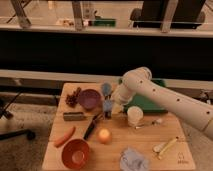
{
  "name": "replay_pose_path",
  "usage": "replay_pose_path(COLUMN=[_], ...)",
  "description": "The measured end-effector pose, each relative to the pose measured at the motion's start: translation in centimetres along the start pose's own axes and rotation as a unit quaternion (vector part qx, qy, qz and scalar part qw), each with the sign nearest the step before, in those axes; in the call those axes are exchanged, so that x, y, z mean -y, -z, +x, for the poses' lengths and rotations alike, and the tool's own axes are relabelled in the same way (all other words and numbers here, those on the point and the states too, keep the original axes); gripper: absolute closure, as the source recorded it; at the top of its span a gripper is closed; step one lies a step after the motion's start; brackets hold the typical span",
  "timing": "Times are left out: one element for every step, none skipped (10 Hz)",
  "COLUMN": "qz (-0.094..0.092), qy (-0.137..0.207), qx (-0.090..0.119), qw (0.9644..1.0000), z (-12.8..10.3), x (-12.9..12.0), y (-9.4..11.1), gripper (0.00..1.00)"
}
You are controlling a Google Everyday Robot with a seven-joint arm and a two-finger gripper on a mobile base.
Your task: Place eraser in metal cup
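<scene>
White arm is reaching in from the right, and its gripper is hanging just above the metal cup, fingers pressing together on the eraser. That blue-grey block is sitting at the fingertips, over the metal cup's mouth; whether it is touching the rim cannot be told. A rounded blue object is standing just behind the metal cup, and the purple bowl is lying to the cup's left and slightly behind. The white cup is standing near its right side. A yellow-orange round fruit is resting in front of the metal cup, with a red bowl further forward to the left and a pale cloth further forward to the right, all on the wooden table.
</scene>
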Motion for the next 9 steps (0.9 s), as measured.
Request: replay_pose_path(qz=[0.002,0.003,0.004,0.004,0.004,0.005,0.005,0.004,0.004], qy=[0.0,0.002,0.002,0.001,0.002,0.002,0.003,0.004,0.005], qx=[-0.001,-0.003,-0.005,-0.007,-0.008,-0.009,-0.01,-0.011,-0.011], qw=[1.0,1.0,1.0,1.0,1.0,0.9999,0.9999,0.9999,0.9999], z=[0.1,0.1,0.2,0.4,0.4,0.4,0.4,0.3,0.2], x=[0.4,0.8,1.1,1.4,1.6,1.8,1.9,2.0,2.0], y=[0.0,-0.1,-0.2,-0.3,-0.4,-0.5,-0.6,-0.7,-0.7], gripper=[1.0,1.0,1.0,1.0,1.0,1.0,1.0,1.0,1.0])
